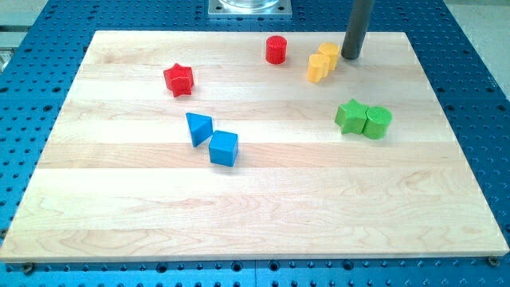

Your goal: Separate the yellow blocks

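Two yellow blocks sit touching near the view's top right: one yellow block [318,68] lower left, the other yellow block [328,54] upper right; their shapes are hard to make out. My tip [351,57] rests on the board just right of the upper yellow block, very close to it; I cannot tell whether it touches.
A red cylinder [276,49] stands left of the yellow pair. A red star [179,80] lies at upper left. A blue triangle [198,128] and blue cube [224,148] touch near the middle. A green star [350,116] and green cylinder [378,122] touch at right. The wooden board [255,223] lies on a blue perforated table.
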`<state>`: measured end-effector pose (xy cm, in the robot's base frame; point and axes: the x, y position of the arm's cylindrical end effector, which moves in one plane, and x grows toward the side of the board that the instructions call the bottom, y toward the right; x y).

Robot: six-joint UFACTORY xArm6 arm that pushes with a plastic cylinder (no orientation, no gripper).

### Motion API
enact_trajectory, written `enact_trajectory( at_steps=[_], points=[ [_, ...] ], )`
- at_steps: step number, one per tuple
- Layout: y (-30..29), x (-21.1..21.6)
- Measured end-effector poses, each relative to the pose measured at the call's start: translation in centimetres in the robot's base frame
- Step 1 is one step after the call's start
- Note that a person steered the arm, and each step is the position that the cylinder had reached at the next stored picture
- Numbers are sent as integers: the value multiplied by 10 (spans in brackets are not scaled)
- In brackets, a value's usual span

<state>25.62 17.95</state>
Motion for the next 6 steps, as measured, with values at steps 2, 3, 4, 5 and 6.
enact_trajectory(
  at_steps=[2, 3, 4, 5, 6],
  points=[
    [-17, 37],
    [-40, 80],
    [-74, 63],
    [-110, 59],
    [-73, 33]
  ],
)
